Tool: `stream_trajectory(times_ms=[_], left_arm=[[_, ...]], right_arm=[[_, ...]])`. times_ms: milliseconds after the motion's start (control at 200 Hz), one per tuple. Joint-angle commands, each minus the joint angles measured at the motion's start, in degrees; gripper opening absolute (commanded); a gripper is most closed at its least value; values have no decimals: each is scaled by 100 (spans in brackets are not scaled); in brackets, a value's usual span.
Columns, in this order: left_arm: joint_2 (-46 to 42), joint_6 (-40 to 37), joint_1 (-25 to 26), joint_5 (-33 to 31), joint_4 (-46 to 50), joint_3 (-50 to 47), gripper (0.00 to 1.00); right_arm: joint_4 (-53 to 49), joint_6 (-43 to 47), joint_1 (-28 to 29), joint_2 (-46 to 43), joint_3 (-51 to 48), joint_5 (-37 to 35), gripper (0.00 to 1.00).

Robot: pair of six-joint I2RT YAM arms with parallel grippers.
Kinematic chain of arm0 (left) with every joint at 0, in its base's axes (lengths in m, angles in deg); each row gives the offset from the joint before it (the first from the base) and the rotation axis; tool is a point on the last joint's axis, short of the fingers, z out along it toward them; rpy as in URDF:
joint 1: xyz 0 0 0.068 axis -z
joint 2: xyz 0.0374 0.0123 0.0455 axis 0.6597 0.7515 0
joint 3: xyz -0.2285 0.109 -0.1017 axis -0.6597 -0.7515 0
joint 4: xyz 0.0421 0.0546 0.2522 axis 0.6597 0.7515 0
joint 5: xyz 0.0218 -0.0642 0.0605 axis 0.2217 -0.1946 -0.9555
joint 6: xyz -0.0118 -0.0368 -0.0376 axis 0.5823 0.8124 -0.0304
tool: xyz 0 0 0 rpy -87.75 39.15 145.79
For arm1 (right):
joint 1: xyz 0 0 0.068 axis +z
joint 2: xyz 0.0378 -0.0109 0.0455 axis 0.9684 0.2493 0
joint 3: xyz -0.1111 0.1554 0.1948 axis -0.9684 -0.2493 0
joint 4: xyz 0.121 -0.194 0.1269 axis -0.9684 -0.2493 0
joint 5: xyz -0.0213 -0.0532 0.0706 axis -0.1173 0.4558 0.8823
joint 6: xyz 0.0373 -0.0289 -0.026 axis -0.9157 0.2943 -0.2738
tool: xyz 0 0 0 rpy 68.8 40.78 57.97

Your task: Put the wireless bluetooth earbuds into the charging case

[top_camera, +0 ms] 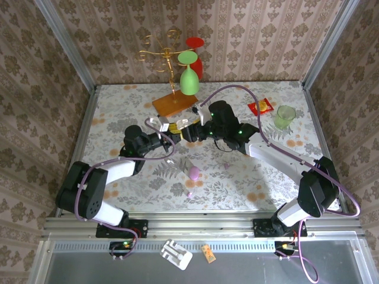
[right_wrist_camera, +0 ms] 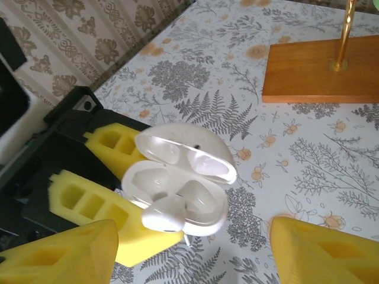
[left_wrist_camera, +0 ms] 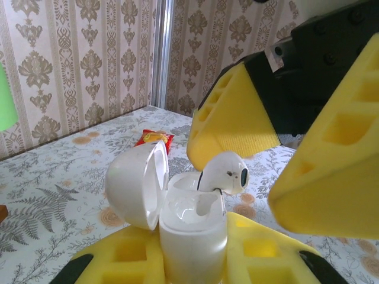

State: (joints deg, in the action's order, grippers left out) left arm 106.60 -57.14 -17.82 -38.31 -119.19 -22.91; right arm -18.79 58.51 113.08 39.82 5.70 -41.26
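Top external view: both arms reach inward over the floral bench (top_camera: 118,100), and the left hand (top_camera: 170,128) and right hand (top_camera: 188,132) meet tip to tip near its middle; patterned wallpaper (top_camera: 249,35) encloses the bench on three sides. Left wrist view: the left hand, clenched, grasps the white charging case (left_wrist_camera: 192,234) upright between its yellow pads, with the lid (left_wrist_camera: 133,186) swung open to the left. One white earbud (left_wrist_camera: 228,173) sits partly in a well, its head above the rim. Right wrist view: the right hand, released, hovers above the case with its fingers (right_wrist_camera: 59,254) well apart either side of the earbud; a wooden base (right_wrist_camera: 323,71) stands beyond.
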Motion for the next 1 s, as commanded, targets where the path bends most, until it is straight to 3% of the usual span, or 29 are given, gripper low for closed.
stream_trajectory(times_ms=[0, 130, 665, 995], left_arm=[[-166, 22, -52, 11, -109, 43, 6], [-195, 22, -52, 44, -124, 34, 6], [-212, 71, -54, 149, -204, 24, 6], [-176, 145, -57, 480, -479, -54, 6]], right_arm=[[-172, -18, -67, -71, 168, -196, 68], [-241, -77, -128, -33, 229, -280, 61], [-259, -140, -283, -50, 258, -114, 62], [-774, -191, -414, 288, 710, 201, 62]])
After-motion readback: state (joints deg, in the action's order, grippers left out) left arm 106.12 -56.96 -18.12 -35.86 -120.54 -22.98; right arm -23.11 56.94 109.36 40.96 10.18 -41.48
